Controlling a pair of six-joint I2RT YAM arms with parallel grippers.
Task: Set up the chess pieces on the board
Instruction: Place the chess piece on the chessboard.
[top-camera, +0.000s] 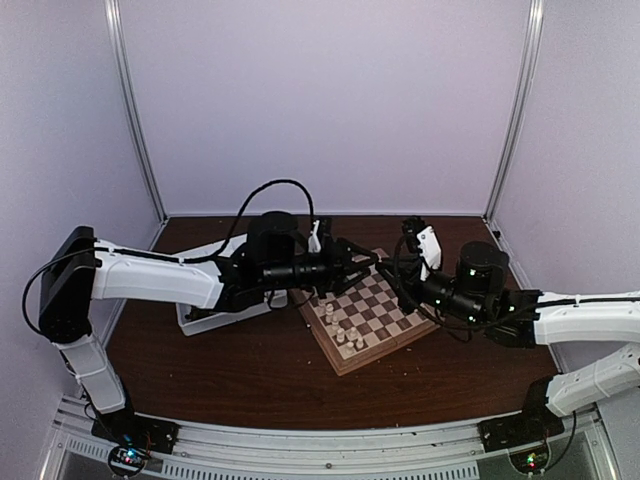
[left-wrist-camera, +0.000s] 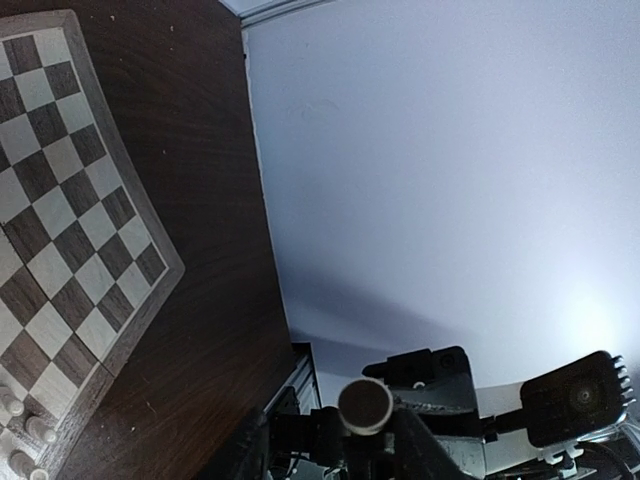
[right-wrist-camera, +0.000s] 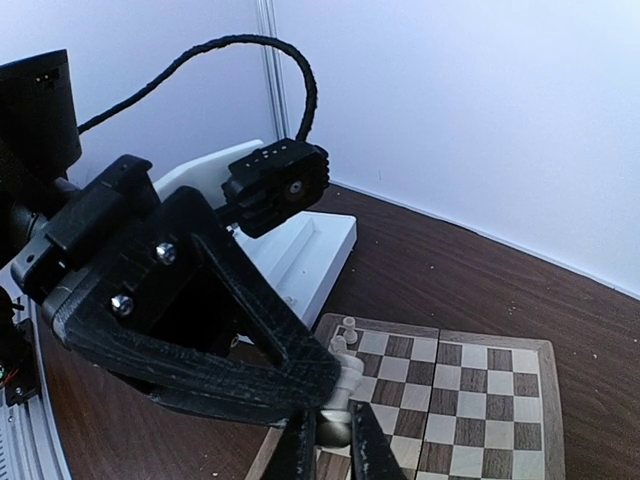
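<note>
1. While cream chess pieces (top-camera: 342, 328) stand clustered at its near left corner, the board (top-camera: 388, 308) lies on the tabletop (top-camera: 250, 370).
2. Over its far side, the right end effector (right-wrist-camera: 330, 448) pinches one cream piece (right-wrist-camera: 347, 378).
3. The left end effector (right-wrist-camera: 320, 372) is at the same piece; it is partly open; whether its spread is changing cannot be told.

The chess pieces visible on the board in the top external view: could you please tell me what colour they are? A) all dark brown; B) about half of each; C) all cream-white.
C: the small cluster of chess pieces along the near-left edge of the board is cream-white throughout, and no dark piece shows on any square in view.
</note>
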